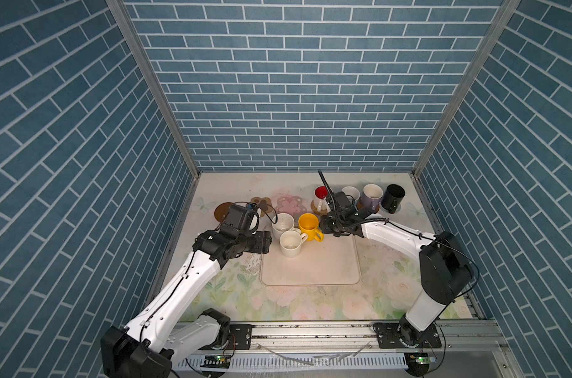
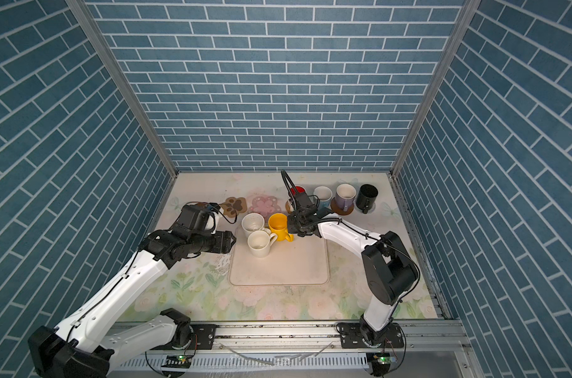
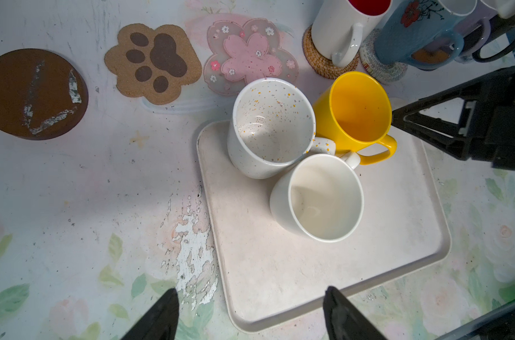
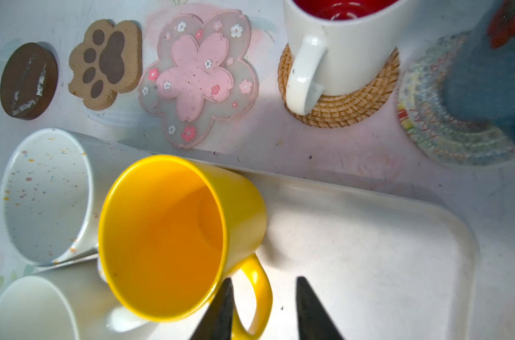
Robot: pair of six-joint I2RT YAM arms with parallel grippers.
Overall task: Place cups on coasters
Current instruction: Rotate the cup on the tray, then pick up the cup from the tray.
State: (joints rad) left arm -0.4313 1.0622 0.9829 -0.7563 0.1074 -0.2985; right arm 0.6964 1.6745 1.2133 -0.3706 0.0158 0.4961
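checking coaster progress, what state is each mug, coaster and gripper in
yellow mug: upright, empty, on tray
speckled mug: on tray
plain white mug: on tray
red-lined mug: on rattan coaster
blue mug: on woven coaster
lavender mug: on brown coaster
black mug: upright, coaster unclear
flower coaster: bare
paw coaster: bare
brown disc: bare
left gripper: open
right gripper: open beside yellow mug

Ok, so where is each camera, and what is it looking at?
Both top views: high above the robot's end, looking down at the whole table; left arm and right arm show.
Left wrist: on the left arm, looking down at the tray and yellow cup; the left hand shows.
Right wrist: on the right arm, close over the yellow cup; the right hand shows.
Shared: both wrist views see the pink flower coaster and paw coaster.
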